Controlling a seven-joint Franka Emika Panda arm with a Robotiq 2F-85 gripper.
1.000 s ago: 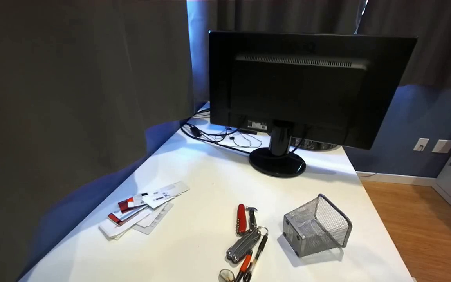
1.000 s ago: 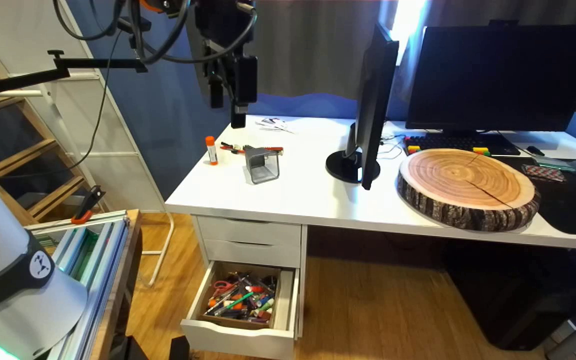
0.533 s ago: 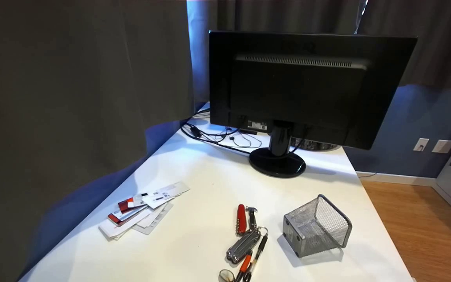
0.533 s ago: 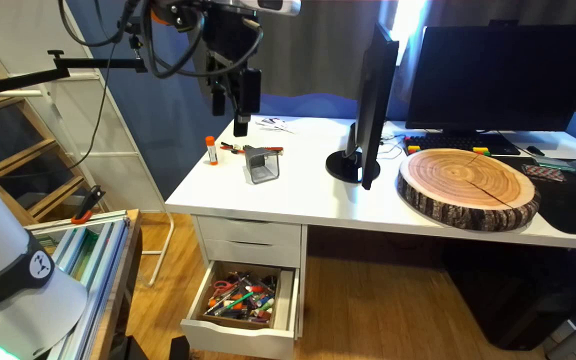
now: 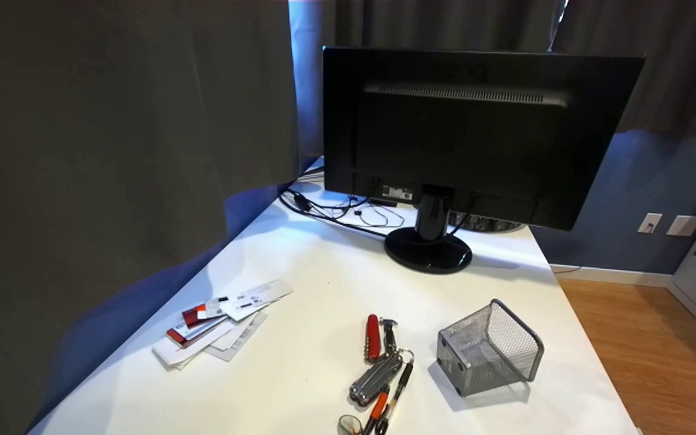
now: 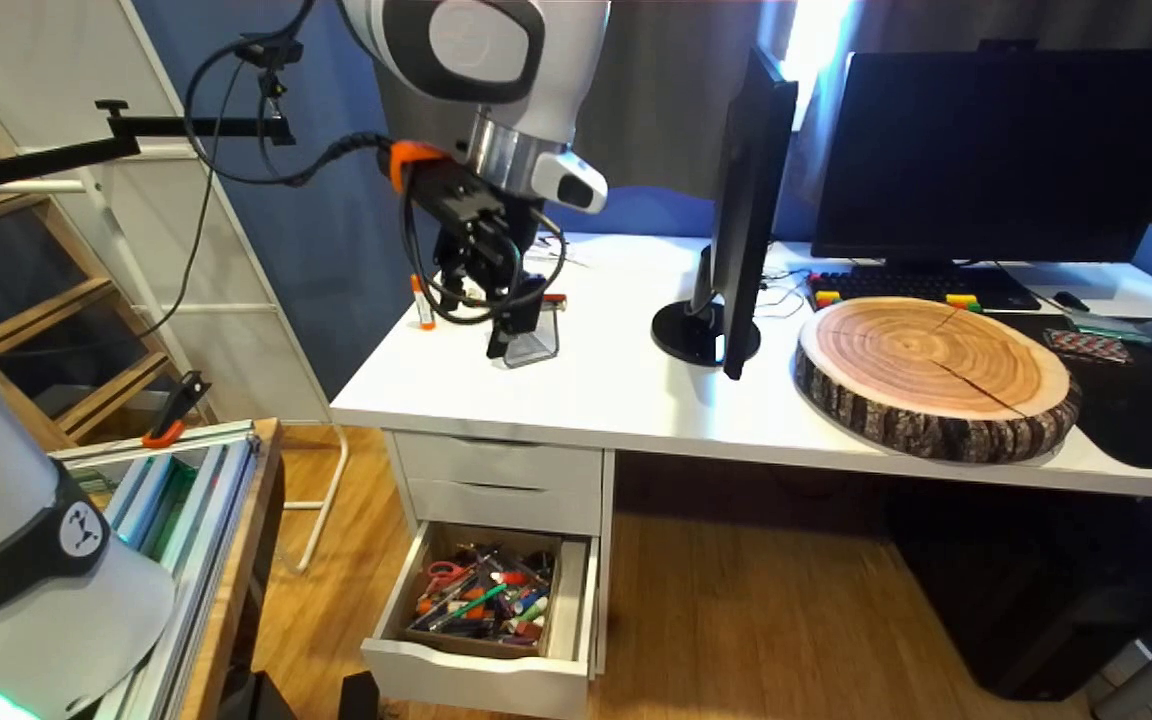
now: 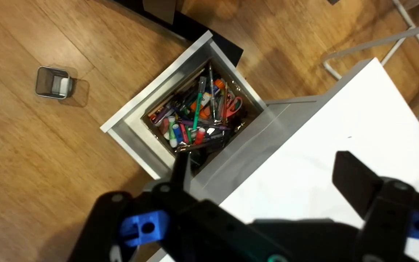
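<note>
1. The front edge of the tabletop [image 7: 296,182] is shown running diagonally below the end effector [image 7: 266,173], whose fingers [image 7: 353,182] are spread wide apart.
2. Beyond that edge, a drawer [image 7: 155,80] is pulled out over wooden floor [image 7: 49,153].
3. Across the tabletop, a monitor [image 6: 751,210] is set well apart from the end effector.
4. On the tabletop, a tipped mesh holder [image 6: 536,345] is partly hidden behind the end effector in an exterior view; contact cannot be judged.

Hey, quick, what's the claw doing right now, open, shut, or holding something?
Claw: open, fingers spread wide apart in the wrist view, holding nothing.
</note>
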